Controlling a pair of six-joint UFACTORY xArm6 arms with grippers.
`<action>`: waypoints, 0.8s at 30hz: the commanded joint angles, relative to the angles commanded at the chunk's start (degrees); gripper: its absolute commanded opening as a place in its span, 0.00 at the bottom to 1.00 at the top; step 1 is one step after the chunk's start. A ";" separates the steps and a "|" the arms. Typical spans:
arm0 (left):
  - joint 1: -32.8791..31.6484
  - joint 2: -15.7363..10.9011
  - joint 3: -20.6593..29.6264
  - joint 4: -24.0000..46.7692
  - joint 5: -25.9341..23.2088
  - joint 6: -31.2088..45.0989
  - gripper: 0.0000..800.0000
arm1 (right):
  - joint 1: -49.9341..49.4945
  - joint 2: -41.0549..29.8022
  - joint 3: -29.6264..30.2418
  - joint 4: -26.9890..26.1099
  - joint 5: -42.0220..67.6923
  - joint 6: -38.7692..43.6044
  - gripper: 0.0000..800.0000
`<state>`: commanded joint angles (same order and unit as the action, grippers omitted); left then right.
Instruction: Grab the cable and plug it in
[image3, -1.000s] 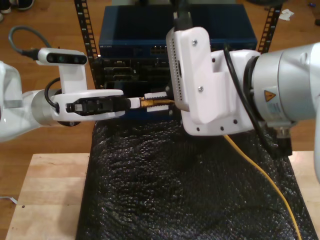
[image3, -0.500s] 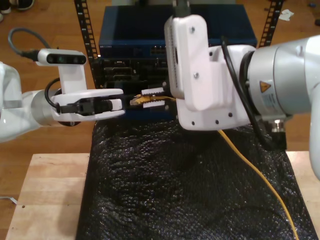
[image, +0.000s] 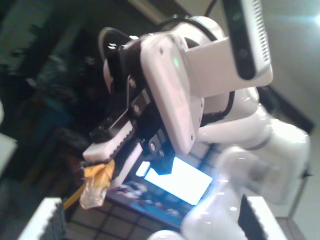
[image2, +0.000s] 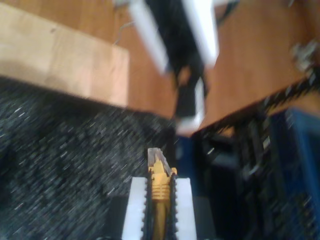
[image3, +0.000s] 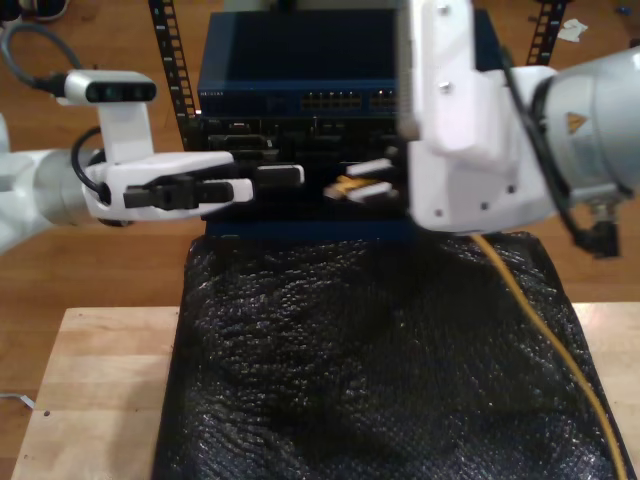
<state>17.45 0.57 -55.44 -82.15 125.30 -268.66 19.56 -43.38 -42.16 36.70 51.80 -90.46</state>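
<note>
The yellow-orange cable (image3: 545, 330) runs from the exterior view's lower right up to my second gripper (image3: 364, 181), which is shut on it just behind the clear plug (image3: 346, 185). In the second wrist view the cable (image2: 160, 192) lies between the white fingers (image2: 136, 205), plug end forward. My first gripper (image3: 282, 178) reaches in from the exterior view's left and stops a short gap from the plug. Its jaws are open and hold nothing. The first wrist view looks at the held plug (image: 95, 186), with the first gripper's own fingertips (image: 48, 220) spread wide.
A blue network switch (image3: 300, 70) with rows of ports sits in a dark rack (image3: 165, 60) behind both grippers. A black bubble-wrap mat (image3: 340, 370) covers the wooden table (image3: 95, 390) below. Brown floor shows on either side of the rack.
My second gripper has carried the plug toward the exterior view's right and nearer the rack. My first gripper has drawn away from the plug and risen slightly, so a gap stands between them.
</note>
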 joint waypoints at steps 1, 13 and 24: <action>0.18 -0.62 -0.53 0.26 -0.44 0.00 1.00 | -1.49 0.09 -0.35 -0.09 1.93 0.35 0.00; 3.25 -4.84 -11.87 20.84 -11.25 0.09 1.00 | -21.19 1.76 -7.21 -0.18 30.15 4.48 0.00; 3.34 -8.97 -14.15 41.49 -18.64 5.10 1.00 | -21.89 7.74 -7.56 -4.48 31.38 5.80 0.00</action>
<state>20.79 -8.40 -69.59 -40.66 106.66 -263.56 -2.33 -35.65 -49.73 32.22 83.19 -84.66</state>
